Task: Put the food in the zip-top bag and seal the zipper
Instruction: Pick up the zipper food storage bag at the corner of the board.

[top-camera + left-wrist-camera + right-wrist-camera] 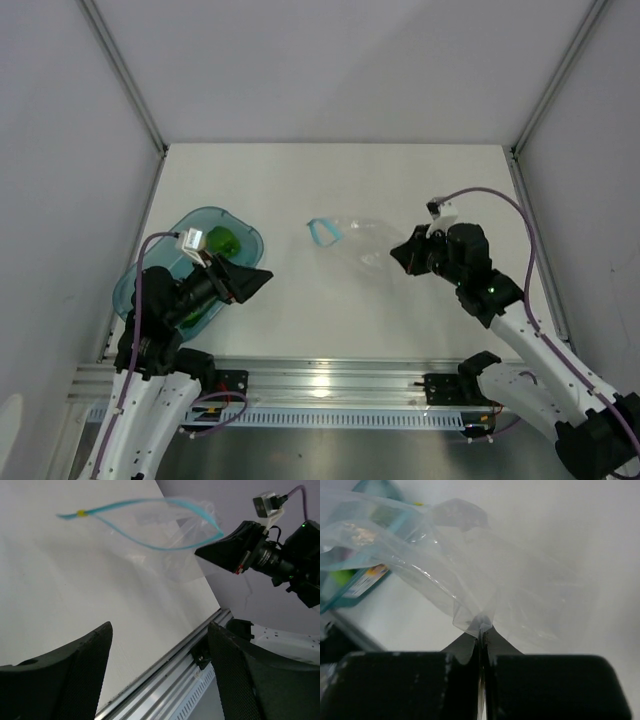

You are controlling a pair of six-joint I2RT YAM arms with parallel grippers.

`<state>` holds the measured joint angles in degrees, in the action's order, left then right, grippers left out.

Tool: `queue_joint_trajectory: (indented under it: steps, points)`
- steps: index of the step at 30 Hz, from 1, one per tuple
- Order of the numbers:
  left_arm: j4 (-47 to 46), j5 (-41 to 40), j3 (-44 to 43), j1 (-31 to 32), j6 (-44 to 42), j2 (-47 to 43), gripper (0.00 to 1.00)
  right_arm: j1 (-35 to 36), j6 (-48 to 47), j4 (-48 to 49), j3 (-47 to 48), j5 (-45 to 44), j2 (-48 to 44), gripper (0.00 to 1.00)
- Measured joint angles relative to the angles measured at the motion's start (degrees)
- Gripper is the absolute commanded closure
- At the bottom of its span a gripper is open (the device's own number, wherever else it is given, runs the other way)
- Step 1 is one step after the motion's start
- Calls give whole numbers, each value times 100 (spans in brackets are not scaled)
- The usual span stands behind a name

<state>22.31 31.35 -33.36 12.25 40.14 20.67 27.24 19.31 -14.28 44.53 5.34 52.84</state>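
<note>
Clamped together, my right tool (401, 252) pinched a fold of the clear bag (365, 240) at the end opposite its mouth; in the right wrist view the crinkled plastic rose straight out of the closed tips. That tool sat toward the right edge of the desk (330, 180), about midway between its near and far edges. The bag stretched from it to the left, ending around the middle of the desk. The teal zipper (320, 232) stood open in a loop that faced the left edge. Whether the mouth end rested on the desk or hung just above it, I could not tell.

My left tool (256, 278) had its fingers apart with nothing between them. It hung over the near right rim of the blue tray (150, 275) and pointed at the bag's mouth, well apart from it. The tray lay against the left edge, near the near left corner. The food (222, 240) was in the tray: bright green pieces, partly hidden under my left arm. The bag looked empty.
</note>
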Motion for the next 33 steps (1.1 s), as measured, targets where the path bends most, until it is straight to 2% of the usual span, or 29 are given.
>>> queue_joint_trajectory:
  steps: [4, 9, 15, 25, 33]
  points:
    - [-26, 378, -7, 0, 39, -2, 31, 107, 326, 238, -931, 1502, -841, 100]
    - [-11, 737, -9, 0, -24, -66, 36, 343, 778, 535, -1545, 2500, -1683, 100]
    - [275, 916, -221, 0, -485, -131, 37, 428, 1268, 601, -1668, 3047, -2146, 100]
    - [378, 1342, -472, 55, -1174, -155, 37, 455, 1740, -26, -1578, 3558, -2103, 100]
    - [240, 1360, -472, 693, -1401, 201, 39, 476, 1777, -201, -1386, 3976, -1786, 100]
